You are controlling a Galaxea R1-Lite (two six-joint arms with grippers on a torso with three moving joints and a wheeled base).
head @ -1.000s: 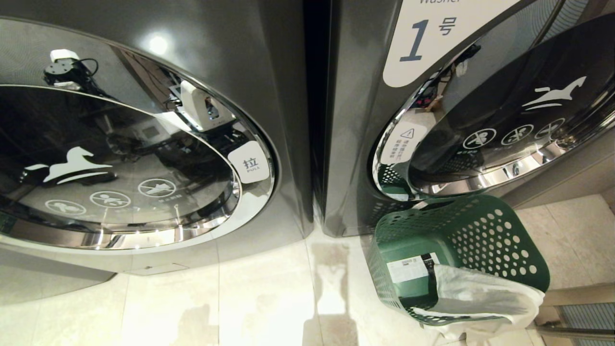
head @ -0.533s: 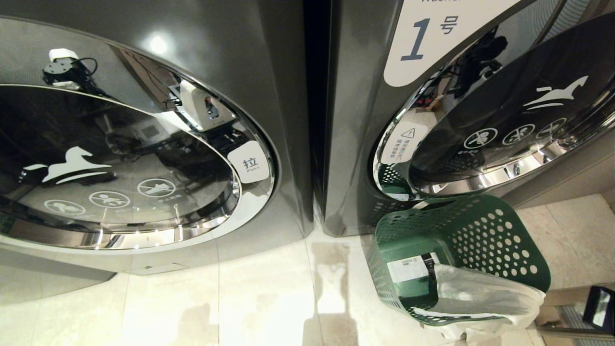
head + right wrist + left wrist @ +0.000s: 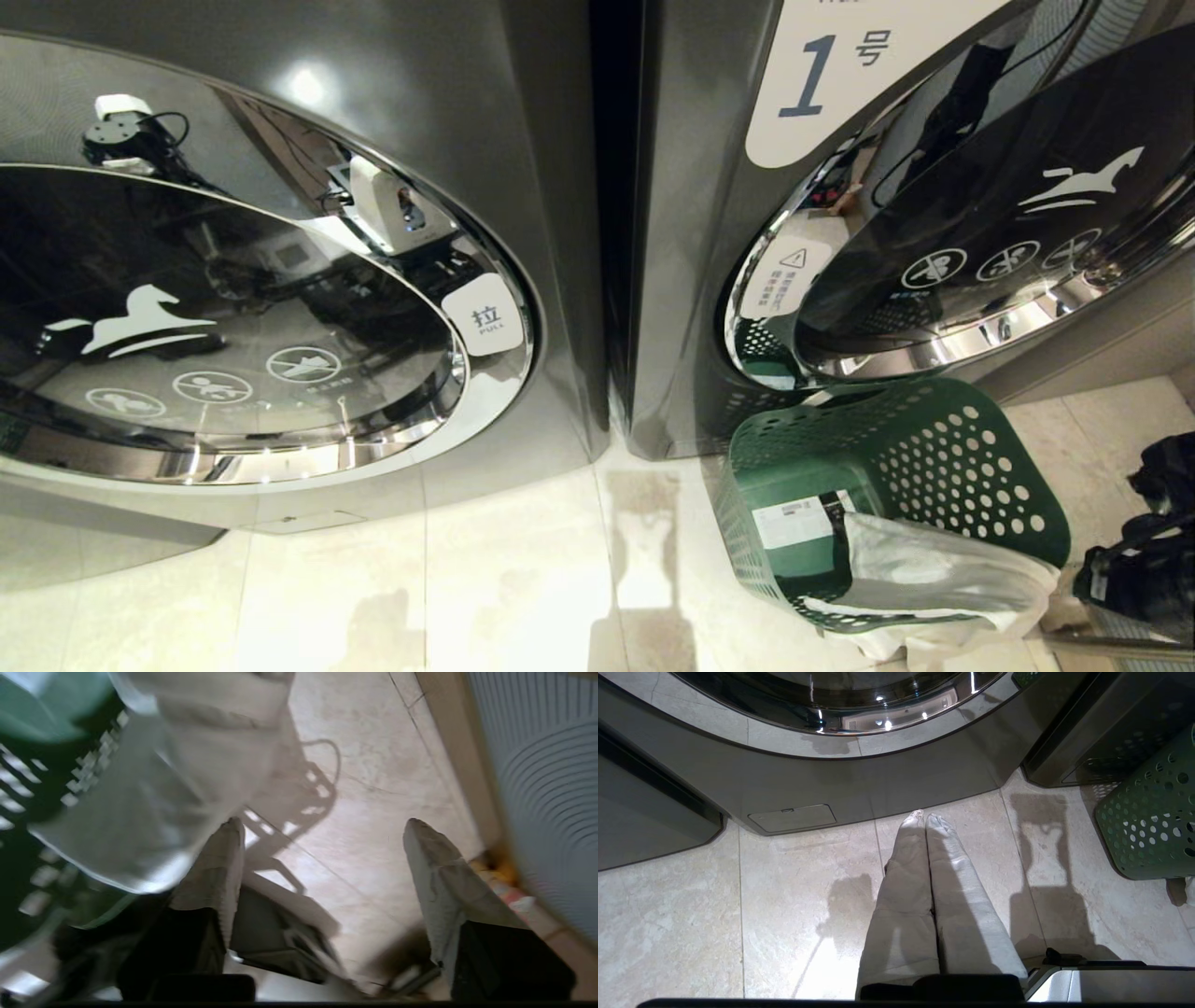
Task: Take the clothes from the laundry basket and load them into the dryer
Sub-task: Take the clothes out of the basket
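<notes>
You have two front-loading machines side by side on a pale tiled floor (image 3: 523,579). The left machine (image 3: 280,280) has its round door closed, with a white tab reading "拉 PULL" (image 3: 487,322) at the door's right rim. The right machine, a washer (image 3: 700,233), carries a white label with "1号" (image 3: 831,65), and its door (image 3: 1018,224) stands swung open; a small warning sticker (image 3: 784,275) sits on the rim of the opening, its text too small to read.

At the foot of the washer your green laundry basket (image 3: 943,448) stands upright. Inside it you see a white barcode label (image 3: 803,518), and a white garment (image 3: 943,579) spills from the basket's mouth onto the floor.

Only the left wrist view shows you the left gripper (image 3: 924,821): its two pale fingers pressed together, holding nothing, above bare tiles in front of the left machine. The head view catches just the dark bulk of the right arm (image 3: 1139,560) at the right edge, past the basket. The right wrist view gives you the right gripper (image 3: 322,828), fingers spread wide apart and empty, over the floor just beside the garment and basket.
</notes>
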